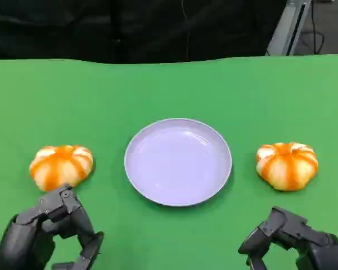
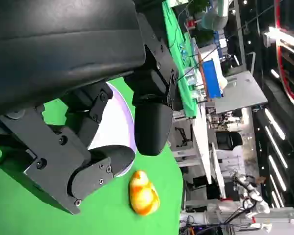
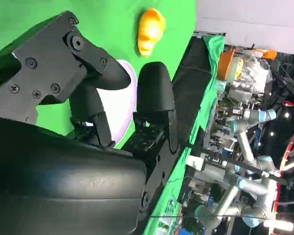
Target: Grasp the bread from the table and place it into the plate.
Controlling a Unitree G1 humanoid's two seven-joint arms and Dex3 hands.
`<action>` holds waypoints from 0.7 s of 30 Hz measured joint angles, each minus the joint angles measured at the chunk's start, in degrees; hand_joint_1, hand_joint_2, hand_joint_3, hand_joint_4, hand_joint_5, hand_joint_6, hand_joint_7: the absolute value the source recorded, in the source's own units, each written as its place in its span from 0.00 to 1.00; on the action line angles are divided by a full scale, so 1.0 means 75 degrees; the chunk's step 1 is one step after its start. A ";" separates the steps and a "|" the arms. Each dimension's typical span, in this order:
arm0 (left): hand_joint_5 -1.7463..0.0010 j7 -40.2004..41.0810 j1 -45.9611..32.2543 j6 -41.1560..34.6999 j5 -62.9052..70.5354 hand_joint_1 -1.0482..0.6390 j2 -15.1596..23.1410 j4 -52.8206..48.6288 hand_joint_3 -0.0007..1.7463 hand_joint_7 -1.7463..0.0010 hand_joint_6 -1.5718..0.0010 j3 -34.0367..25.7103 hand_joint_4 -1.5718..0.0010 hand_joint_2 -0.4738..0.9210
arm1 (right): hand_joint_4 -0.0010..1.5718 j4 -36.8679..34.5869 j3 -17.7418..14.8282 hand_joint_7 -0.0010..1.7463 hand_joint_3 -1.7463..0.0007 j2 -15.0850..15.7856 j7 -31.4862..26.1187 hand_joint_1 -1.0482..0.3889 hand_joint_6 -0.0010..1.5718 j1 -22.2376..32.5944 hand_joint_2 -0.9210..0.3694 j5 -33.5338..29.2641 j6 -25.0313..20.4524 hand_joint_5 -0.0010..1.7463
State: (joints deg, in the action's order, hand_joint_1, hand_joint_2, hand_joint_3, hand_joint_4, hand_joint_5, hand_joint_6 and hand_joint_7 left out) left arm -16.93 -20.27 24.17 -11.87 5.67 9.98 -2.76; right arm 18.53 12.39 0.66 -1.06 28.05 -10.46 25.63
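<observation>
Head view looks down on a green table (image 1: 169, 84). A pale lilac plate (image 1: 136, 147) sits in the middle of the frame, round and shallow, with nothing on it. Two bread rolls, orange with pale stripes and shaped rather like small pumpkins, lie on the cloth to either side of it. The left roll (image 1: 61, 166) is at the centre left of the frame, well apart from the plate's rim. The right roll (image 1: 287, 165) is at the centre right, also apart from the plate.

The left hand (image 1: 50, 230) shows at the lower left of the frame, just below the left roll and close to it, but I cannot tell whether it touches the bread. Its fingers are curved, and they hold nothing. The right hand (image 1: 295, 242) sits at the lower right corner, below the right roll with a strip of green between them. Its fingers are bent and apart, and nothing is in them either.

Left wrist view shows the left hand's black fingers (image 2: 151, 122) reaching across the plate (image 2: 118, 120), with a roll (image 2: 143, 194) lying beyond on the green near the bottom of the frame. Right wrist view shows the right hand's fingers (image 3: 154, 95) over the plate (image 3: 123, 105), with a roll (image 3: 150, 30) on the green at the top of the frame. Blurred workshop clutter fills the right side of both wrist frames.
</observation>
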 measured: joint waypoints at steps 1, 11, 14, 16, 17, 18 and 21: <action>0.00 0.0000 0.0002 0.0002 -0.0001 0.55 0.0000 0.0000 0.68 0.00 0.57 0.0000 0.43 0.56 | 0.44 0.0000 0.0000 0.76 0.30 0.0000 0.0000 0.65 0.48 -0.0001 0.41 -0.0005 0.0000 0.91; 0.00 -0.0001 0.0003 0.0002 -0.0007 0.56 0.0001 0.0000 0.68 0.01 0.57 -0.0005 0.44 0.57 | 0.44 0.0001 0.0015 0.76 0.30 -0.0003 0.0001 0.64 0.48 0.0005 0.41 0.0003 -0.0001 0.92; 0.00 -0.0001 0.0003 0.0002 -0.0003 0.58 0.0020 0.0000 0.66 0.04 0.57 -0.0010 0.47 0.63 | 0.44 0.0001 0.0021 0.76 0.29 -0.0007 0.0000 0.64 0.48 0.0006 0.41 -0.0007 0.0000 0.92; 0.01 0.0013 0.0005 -0.0005 0.0113 0.59 0.0054 0.0002 0.57 0.12 0.58 -0.0041 0.54 0.71 | 0.44 0.0001 0.0023 0.76 0.29 -0.0010 0.0000 0.64 0.48 0.0007 0.42 -0.0011 0.0000 0.91; 0.05 0.0030 0.0011 -0.0022 0.0176 0.59 0.0073 0.0002 0.50 0.20 0.58 -0.0073 0.57 0.76 | 0.44 0.0001 0.0023 0.76 0.29 -0.0012 0.0000 0.65 0.48 0.0008 0.41 -0.0011 0.0000 0.91; 0.09 0.0062 0.0032 -0.0070 0.0285 0.59 0.0100 0.0008 0.44 0.26 0.58 -0.0120 0.58 0.79 | 0.44 0.0001 0.0023 0.76 0.29 -0.0015 -0.0002 0.65 0.48 0.0013 0.41 -0.0013 0.0000 0.91; 0.22 0.0121 0.0104 -0.0473 0.0410 0.60 0.0213 0.0146 0.36 0.45 0.62 -0.0177 0.62 0.85 | 0.44 0.0003 0.0029 0.77 0.29 -0.0035 -0.0003 0.65 0.48 0.0020 0.41 -0.0031 -0.0001 0.91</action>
State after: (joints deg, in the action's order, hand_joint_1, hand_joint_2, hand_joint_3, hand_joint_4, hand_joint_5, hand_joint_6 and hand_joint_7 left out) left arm -16.02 -19.49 20.62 -8.80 7.27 11.07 -4.09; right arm 18.55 12.61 0.40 -1.09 28.20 -10.69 25.63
